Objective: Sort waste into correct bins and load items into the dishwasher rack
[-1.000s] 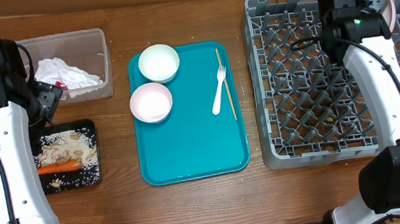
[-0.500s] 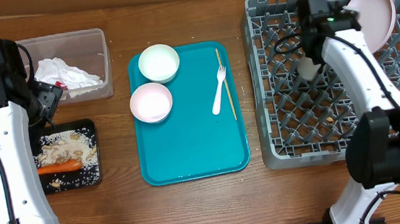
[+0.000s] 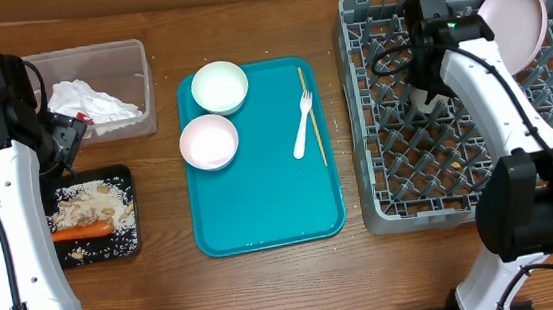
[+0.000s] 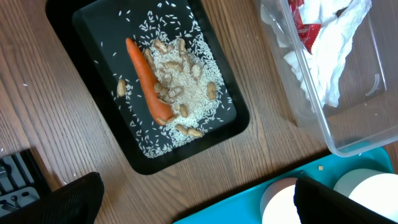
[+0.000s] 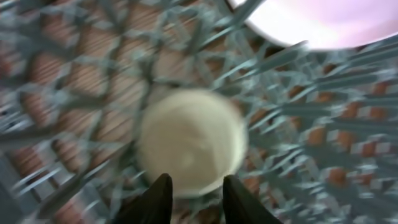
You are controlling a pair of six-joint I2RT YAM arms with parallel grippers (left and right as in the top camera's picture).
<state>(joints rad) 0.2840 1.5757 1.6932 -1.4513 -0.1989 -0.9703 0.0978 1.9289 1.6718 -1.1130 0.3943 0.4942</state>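
A small white cup (image 5: 193,143) sits in the grey dishwasher rack (image 3: 391,205); it also shows in the overhead view (image 3: 424,97). My right gripper (image 5: 196,180) hovers just over it, fingers narrowly apart and holding nothing; this view is blurred. A round plate (image 3: 515,14) leans in the rack's far right corner. A white bowl, a pale pink bowl, a white fork (image 3: 302,125) and a chopstick (image 3: 311,112) lie on the teal tray (image 3: 271,206). Napkins (image 3: 91,101) and a red wrapper (image 4: 305,34) lie in the clear tub (image 3: 137,57). A carrot (image 4: 148,81) and rice (image 4: 193,81) lie in the black tray (image 4: 93,18). My left gripper (image 4: 199,205) is wide open.
The tub and the black tray stand at the far left, close under my left arm. The teal tray lies between them and the rack. Bare wood runs along the table's front edge.
My right arm swung left from the rack's far right corner, leaving the plate leaning there, and now hangs over the cup. The left arm has not moved.
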